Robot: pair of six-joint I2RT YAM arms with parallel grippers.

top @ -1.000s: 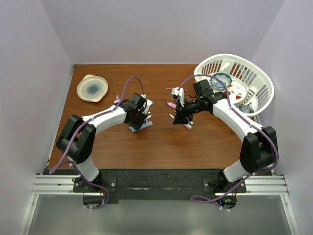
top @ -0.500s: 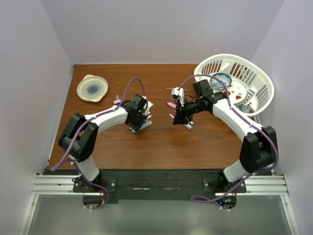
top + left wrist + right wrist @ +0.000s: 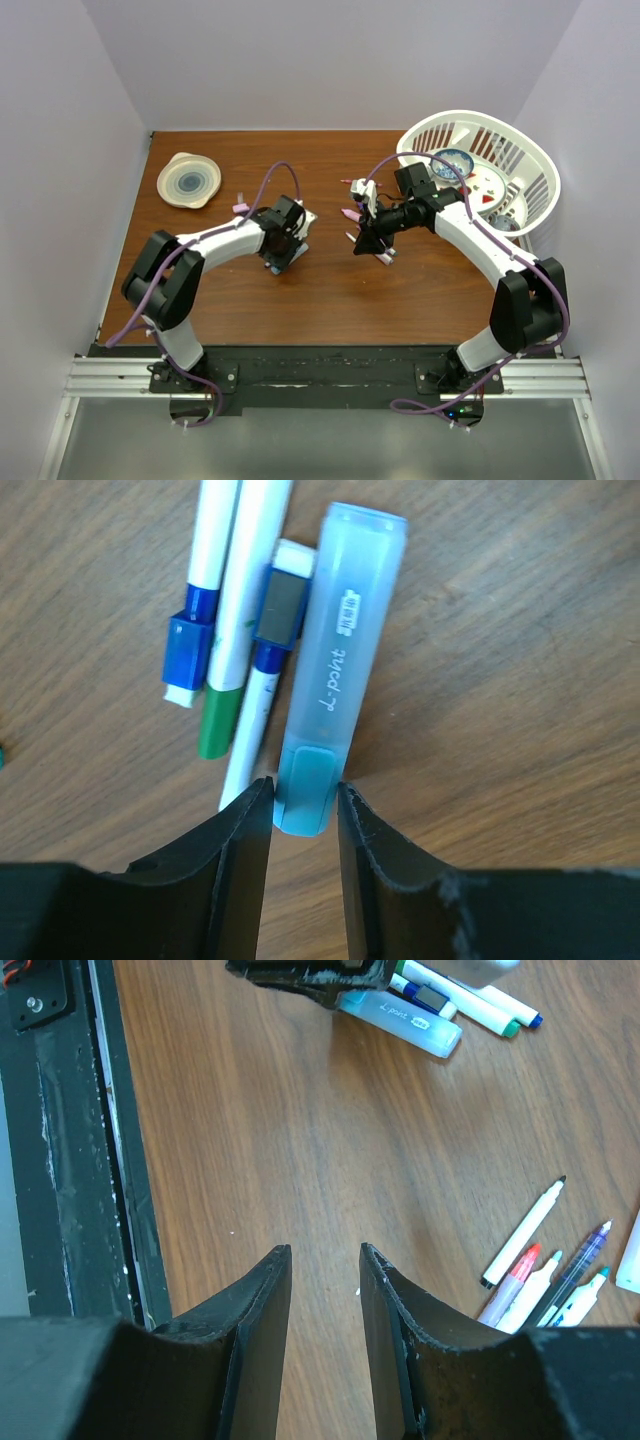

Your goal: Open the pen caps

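Observation:
In the left wrist view a teal highlighter (image 3: 335, 670) lies on the wood with its near end between my left gripper's (image 3: 305, 788) fingertips, which press its two sides. Beside it lie white pens with a blue cap (image 3: 188, 650), a green end (image 3: 216, 725) and a dark clip. The same highlighter shows in the right wrist view (image 3: 405, 1017), under the left gripper. My right gripper (image 3: 325, 1260) is open and empty above bare wood. Several uncapped pens (image 3: 545, 1260) lie to its right. In the top view the left gripper (image 3: 285, 245) and the right gripper (image 3: 372, 240) face each other mid-table.
A white basket (image 3: 535, 165) holding dishes stands at the back right. A pale round lid (image 3: 188, 180) lies at the back left. A small pink cap (image 3: 240, 207) lies near the left arm. The black base rail (image 3: 90, 1140) runs along the near table edge.
My left gripper has moved a little toward the near table edge and to the right, onto the pens. The right arm has not moved.

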